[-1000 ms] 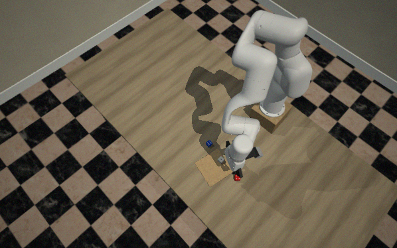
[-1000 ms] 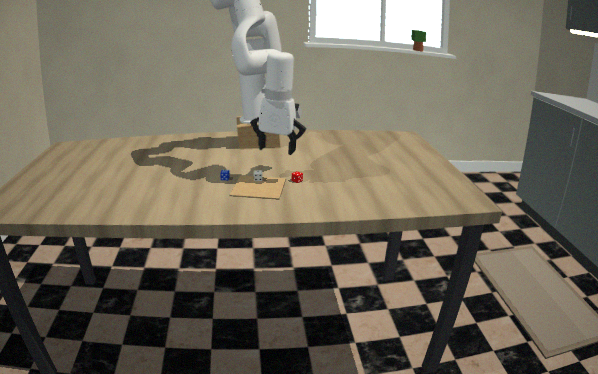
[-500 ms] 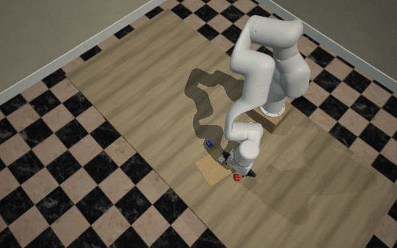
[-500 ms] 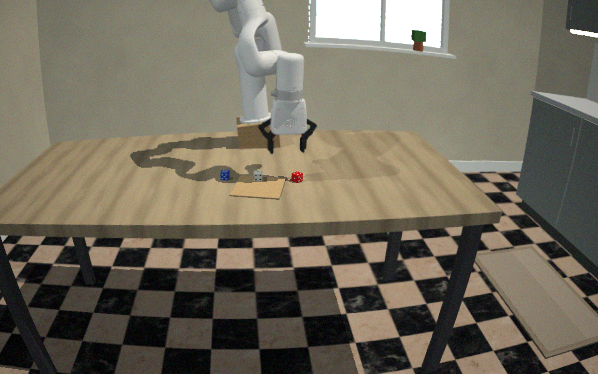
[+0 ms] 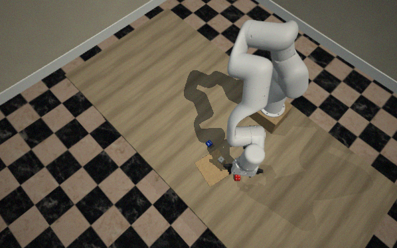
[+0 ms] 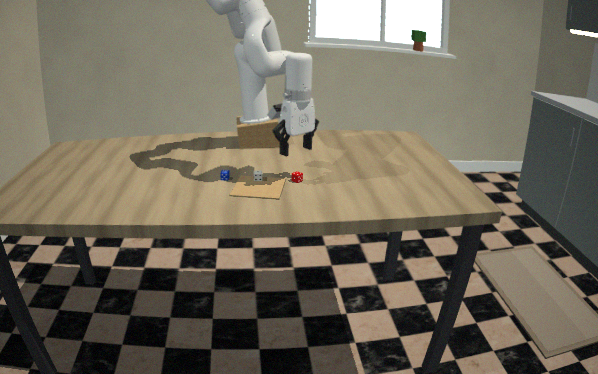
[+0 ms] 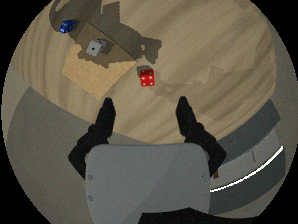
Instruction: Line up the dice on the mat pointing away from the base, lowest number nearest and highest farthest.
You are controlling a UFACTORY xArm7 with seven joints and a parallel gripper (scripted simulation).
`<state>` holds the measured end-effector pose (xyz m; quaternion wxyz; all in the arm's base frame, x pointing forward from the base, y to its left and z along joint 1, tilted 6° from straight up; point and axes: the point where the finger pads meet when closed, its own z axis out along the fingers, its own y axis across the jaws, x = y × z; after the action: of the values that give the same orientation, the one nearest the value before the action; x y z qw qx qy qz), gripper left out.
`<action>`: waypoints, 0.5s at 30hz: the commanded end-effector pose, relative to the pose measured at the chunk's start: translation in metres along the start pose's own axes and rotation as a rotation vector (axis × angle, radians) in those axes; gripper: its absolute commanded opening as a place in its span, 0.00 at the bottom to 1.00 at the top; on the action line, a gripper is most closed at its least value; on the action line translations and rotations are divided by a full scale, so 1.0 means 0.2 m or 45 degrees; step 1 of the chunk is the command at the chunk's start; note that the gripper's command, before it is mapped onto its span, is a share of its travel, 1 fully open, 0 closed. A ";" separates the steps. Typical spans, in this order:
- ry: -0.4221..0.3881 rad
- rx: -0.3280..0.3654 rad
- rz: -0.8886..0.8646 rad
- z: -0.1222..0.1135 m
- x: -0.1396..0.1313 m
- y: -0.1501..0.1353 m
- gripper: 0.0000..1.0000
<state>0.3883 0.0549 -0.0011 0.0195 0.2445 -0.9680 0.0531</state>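
Red small cube die (image 7: 148, 78) lies on wooden surface (image 6: 117, 200), just off edge of flat tan square mat (image 6: 259, 190). Claw (image 7: 145, 115) hangs above, spread wide, pinching nothing. Die sits slightly ahead of fingertip gap, roughly centred between fingers; short advance, then straight descent likely.

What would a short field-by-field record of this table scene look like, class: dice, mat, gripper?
mat: tan square flat on the wooden table
grey die: on the mat, near its edge
blue die: on the table, off the mat
red die: on the table, off the mat
gripper: open, empty, raised above the red die
dice on mat: one of three
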 end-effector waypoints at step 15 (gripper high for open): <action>-0.008 -0.008 -0.144 -0.01 -0.03 0.02 0.42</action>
<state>0.3899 0.0602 -0.0014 0.0219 0.2987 -0.9529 0.0476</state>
